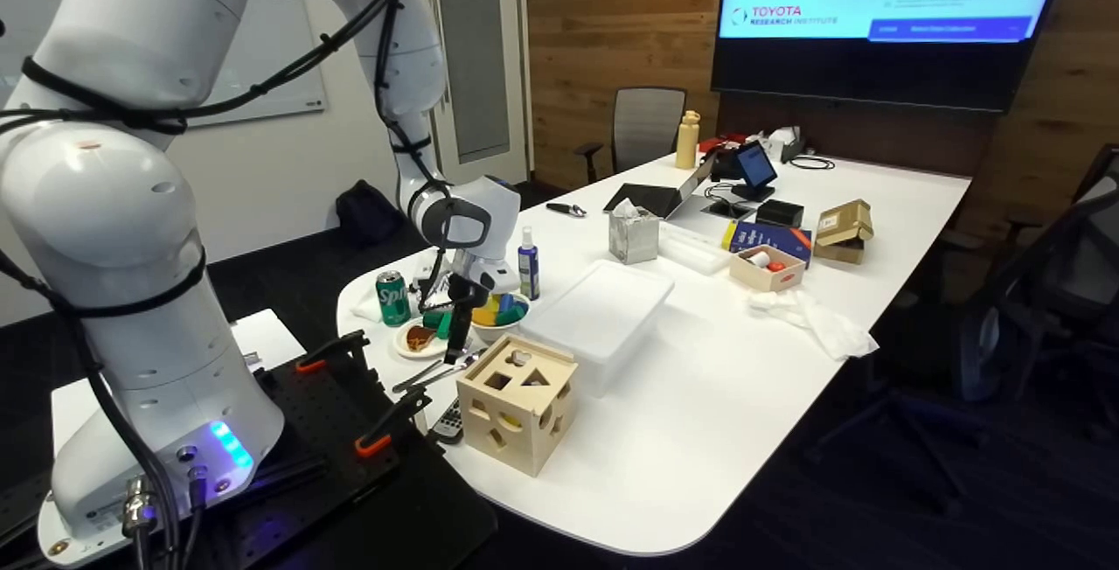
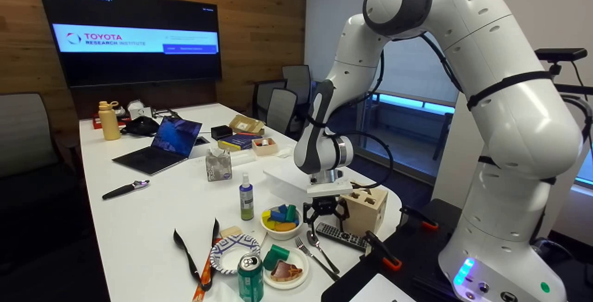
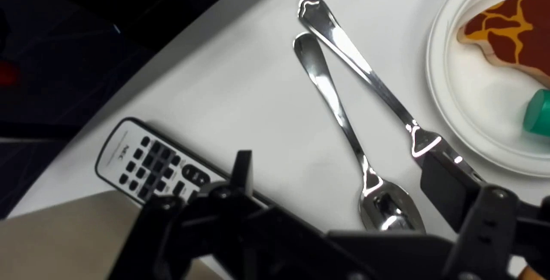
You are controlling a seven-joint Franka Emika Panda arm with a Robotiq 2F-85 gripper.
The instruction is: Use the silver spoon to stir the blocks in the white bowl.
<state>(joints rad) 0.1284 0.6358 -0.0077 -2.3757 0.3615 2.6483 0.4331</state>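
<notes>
1. The Robotiq gripper [image 2: 327, 229] stands with fingers [image 3: 447, 189] wide apart, holding nothing; the silver spoon [image 3: 342, 121] lies on the table [image 3: 238, 61], its scoop framed between them.
2. Grasping it seems the step: shift toward the handle and clear the fork [image 3: 370, 76] (one finger overlaps its head) before pinching.
3. An exterior view shows the white bowl [image 2: 280, 235], blocks [image 2: 279, 216] inside, and the fork's tines, which the gripper covers in the wrist view.
</notes>
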